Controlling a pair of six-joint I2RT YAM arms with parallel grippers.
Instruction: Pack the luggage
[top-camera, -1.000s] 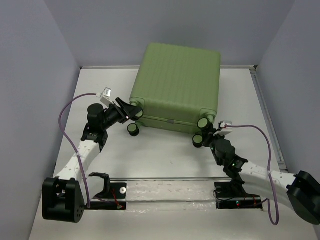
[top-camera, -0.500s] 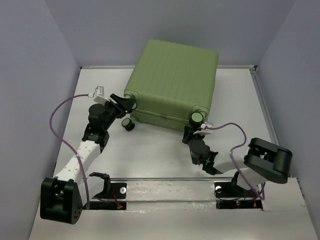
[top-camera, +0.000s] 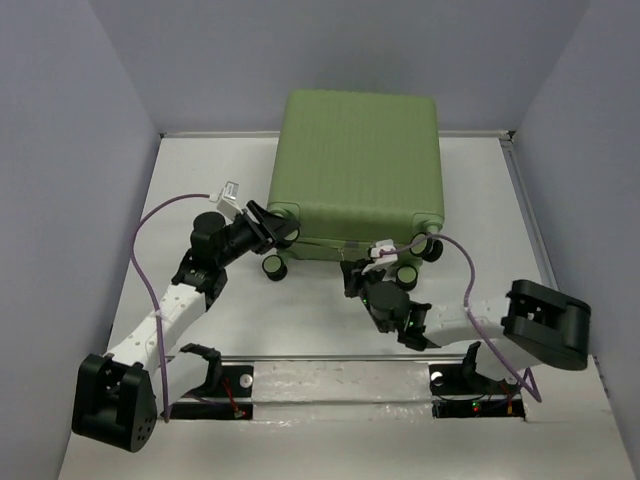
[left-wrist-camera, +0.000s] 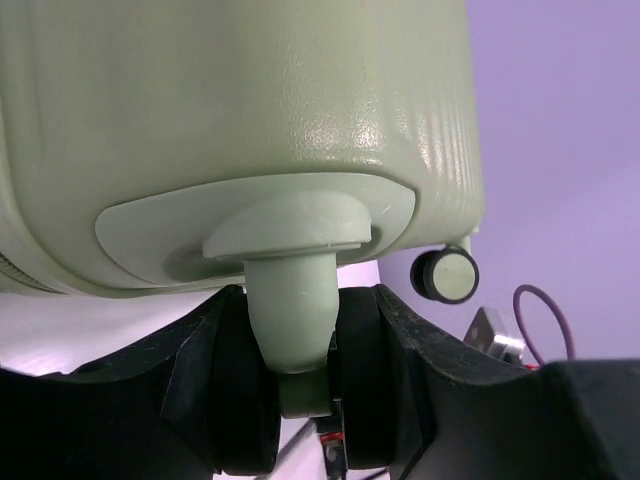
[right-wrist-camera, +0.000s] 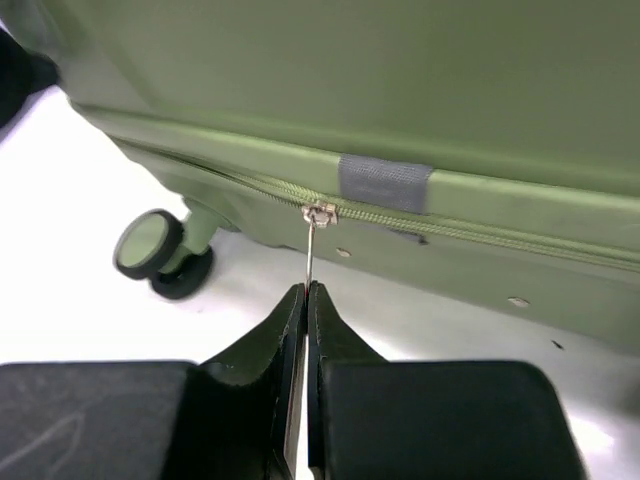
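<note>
The light-green ribbed luggage lies closed on the table, its wheeled end toward me. My left gripper is shut on the stem of its near-left caster wheel; another wheel shows beyond. My right gripper is at the near edge, shut on the thin metal zipper pull, which hangs from the slider on the zipper line beside a grey tab. A caster wheel shows to the left in the right wrist view.
Grey walls close in the white table on the left, back and right. A metal rail with both arm bases runs along the near edge. Purple cables loop from both wrists.
The luggage has turned to sit squarer to the table edge. My left gripper moved right with the wheel. My right gripper moved left along the near edge with the zipper pull.
</note>
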